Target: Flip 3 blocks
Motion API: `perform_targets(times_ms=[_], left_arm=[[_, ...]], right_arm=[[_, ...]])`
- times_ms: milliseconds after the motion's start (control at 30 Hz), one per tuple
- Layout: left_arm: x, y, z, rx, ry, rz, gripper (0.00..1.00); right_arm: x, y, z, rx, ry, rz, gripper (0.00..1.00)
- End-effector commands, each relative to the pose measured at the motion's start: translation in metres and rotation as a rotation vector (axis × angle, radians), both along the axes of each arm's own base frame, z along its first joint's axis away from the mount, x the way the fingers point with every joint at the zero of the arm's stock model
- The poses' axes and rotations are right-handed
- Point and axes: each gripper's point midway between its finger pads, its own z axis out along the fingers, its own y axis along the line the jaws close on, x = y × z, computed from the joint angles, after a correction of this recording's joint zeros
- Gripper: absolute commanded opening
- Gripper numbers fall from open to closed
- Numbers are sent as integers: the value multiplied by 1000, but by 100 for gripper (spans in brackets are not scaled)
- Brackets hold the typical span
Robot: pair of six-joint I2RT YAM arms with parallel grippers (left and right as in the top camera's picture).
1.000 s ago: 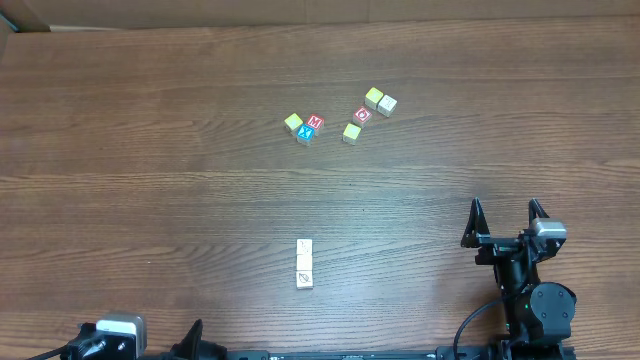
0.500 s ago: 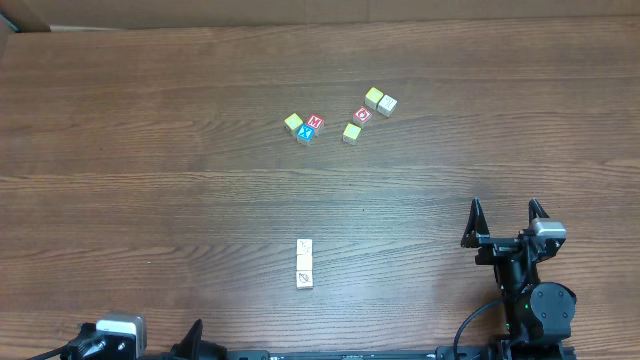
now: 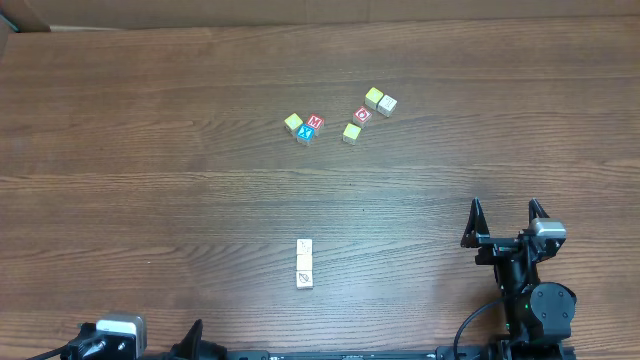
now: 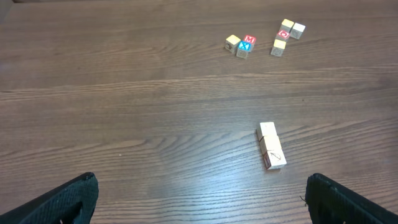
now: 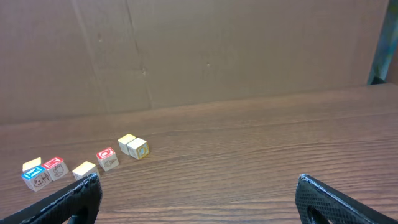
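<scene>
You are holding the left pincer [image 4: 199, 200] and right pincer [image 3: 505, 214] spread wide and empty, while the blocks [image 4: 272, 145] are lying in a touching row ahead of the left pincer, slightly rightward, so gripping one is probably risking shoving its neighbours askew.

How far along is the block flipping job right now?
Done: cannot tell; the three pale wooden alphabet cubes lie in a touching row, faces too small to judge. In hand: nothing; the left gripper and right gripper are open, apart from them. Left: possibly all three flips.
</scene>
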Motion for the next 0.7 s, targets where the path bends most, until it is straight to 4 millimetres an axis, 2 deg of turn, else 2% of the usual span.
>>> perform_targets(times_ms=[0,100,233,300,367,467,667], left_arm=[[-2,2,-1,-4,1,19,100],[3,0,6,-18,-30,13,100],[33,-7,41,-66,-208,28,100],[45,-8,53,-82,-274,54,100],[70,-11,59,-112,-378,83,100],[87,-17,53,-140,-458,70,100],[106,-24,16,-167,-577,41,100]], right_arm=[[0,-1,-1,-4,-8,-3,100],[0,-1,-1,-4,-8,-3,100],[0,-1,-1,-4,-8,-2,100],[0,-1,-1,-4,-8,-3,100],[0,-1,-1,-4,-8,-3,100],[0,-1,-1,-4,-8,-3,100],[0,-1,-1,-4,-8,-3,100]])
